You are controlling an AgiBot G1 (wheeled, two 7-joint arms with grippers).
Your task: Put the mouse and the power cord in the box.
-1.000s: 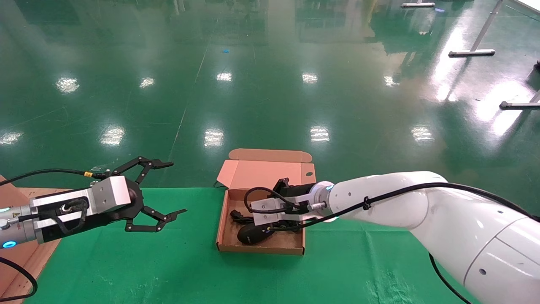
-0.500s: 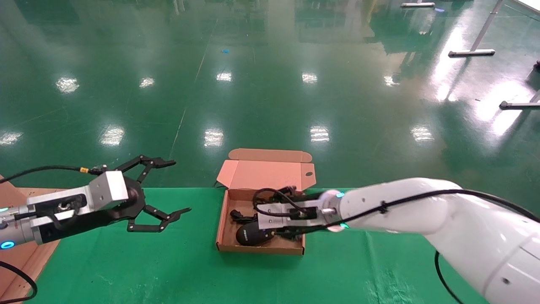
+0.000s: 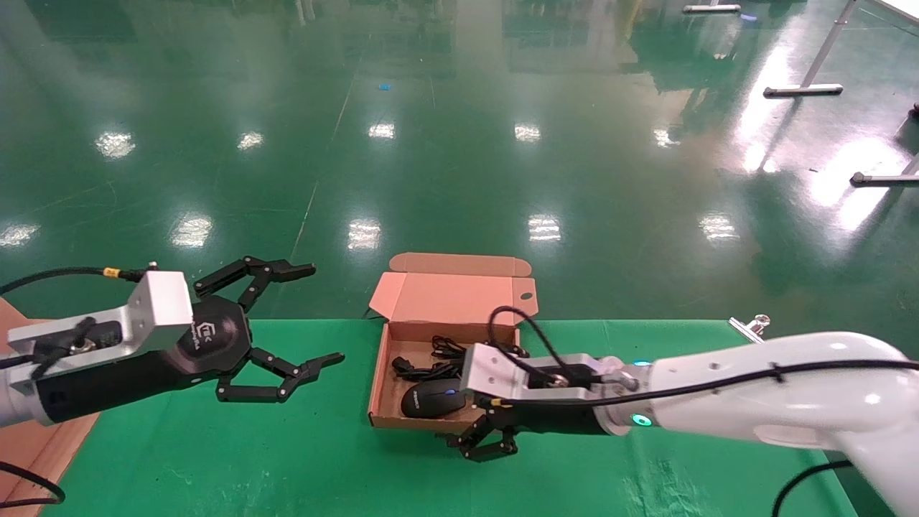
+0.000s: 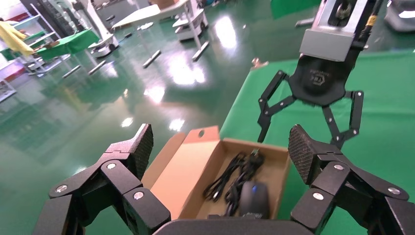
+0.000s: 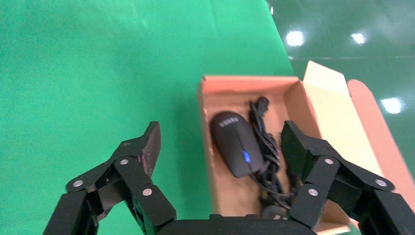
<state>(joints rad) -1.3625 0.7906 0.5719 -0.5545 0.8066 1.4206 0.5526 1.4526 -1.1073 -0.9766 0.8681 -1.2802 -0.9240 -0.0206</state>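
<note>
The brown box lies open on the green cloth, its lid tipped back. Inside it the black mouse with a blue wheel rests near the front wall, and the power cord is coiled behind it. My right gripper hovers open just outside the box's front right corner, holding nothing. Its wrist view looks down on the mouse, the power cord and the box. Left of the box, my left gripper hangs open and empty, facing the box.
A brown cardboard piece lies at the table's left edge. A small metal clip sits at the far right edge. The cloth table ends just behind the box, with shiny green floor beyond.
My right gripper has drawn back out of the box toward the near right, leaving the mouse uncovered inside. The left gripper has shifted slightly toward the box.
</note>
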